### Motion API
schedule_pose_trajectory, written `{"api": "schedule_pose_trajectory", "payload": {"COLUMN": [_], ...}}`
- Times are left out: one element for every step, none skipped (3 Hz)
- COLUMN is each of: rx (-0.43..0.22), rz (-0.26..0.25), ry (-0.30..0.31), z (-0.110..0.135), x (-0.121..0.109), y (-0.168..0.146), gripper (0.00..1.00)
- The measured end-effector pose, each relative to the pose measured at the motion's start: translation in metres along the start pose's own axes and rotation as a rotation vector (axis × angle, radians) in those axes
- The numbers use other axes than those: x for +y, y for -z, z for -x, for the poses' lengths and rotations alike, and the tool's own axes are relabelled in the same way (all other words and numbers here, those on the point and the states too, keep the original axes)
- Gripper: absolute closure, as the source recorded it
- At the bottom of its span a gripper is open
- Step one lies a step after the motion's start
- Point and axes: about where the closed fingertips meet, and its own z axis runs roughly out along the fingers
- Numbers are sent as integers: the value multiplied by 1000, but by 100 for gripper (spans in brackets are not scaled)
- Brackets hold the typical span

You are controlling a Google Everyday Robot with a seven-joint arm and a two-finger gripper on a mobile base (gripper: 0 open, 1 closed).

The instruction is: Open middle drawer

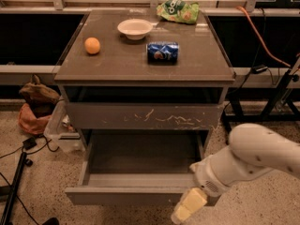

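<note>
The middle drawer (123,196) is a wide, shallow grey-brown drawer with a plain front. It stands pulled far out of the cabinet, low in the camera view, and its inside (140,156) is bare. My gripper (187,206), with yellowish tips, hangs at the right end of the drawer's front edge and points down and to the left. It overlaps the front in this view; I cannot tell whether it touches. My white arm (253,156) comes in from the right.
Above the open drawer is a taller drawer front with white scratches (145,116), shut. On the cabinet top (122,64) lie an orange (92,45), a white bowl (135,28), a blue can (162,51) and a green bag (178,11). A plastic bin (58,130), brown bag and cables sit on the floor at left.
</note>
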Motion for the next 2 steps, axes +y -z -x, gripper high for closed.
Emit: {"api": "schedule_pose_trajectory", "payload": {"rx": [-12, -12], "rz": [-66, -66], "ry": [34, 34], "z": [11, 11], "x": [8, 8], "y": [30, 30], "gripper": [0, 0]}}
